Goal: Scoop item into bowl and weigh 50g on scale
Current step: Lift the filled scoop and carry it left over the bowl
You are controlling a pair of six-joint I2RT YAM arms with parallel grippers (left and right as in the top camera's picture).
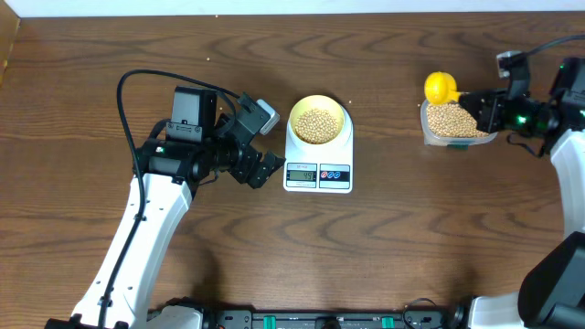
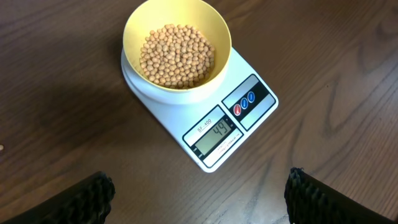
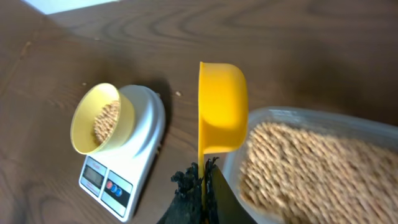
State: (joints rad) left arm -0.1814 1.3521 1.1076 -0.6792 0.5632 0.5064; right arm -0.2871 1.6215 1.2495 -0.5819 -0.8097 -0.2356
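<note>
Beans (image 2: 177,56) in bowl (image 2: 177,12) on scale (image 2: 186,113), yellow scoop (image 3: 221,106) in right hand (image 3: 200,179)

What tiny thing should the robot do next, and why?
Probably dip the yellow scoop, gripped by the right gripper, into the clear container for just a few beans. The scale seems to read 49, just short of the target, and the bowl already sits on it.
</note>
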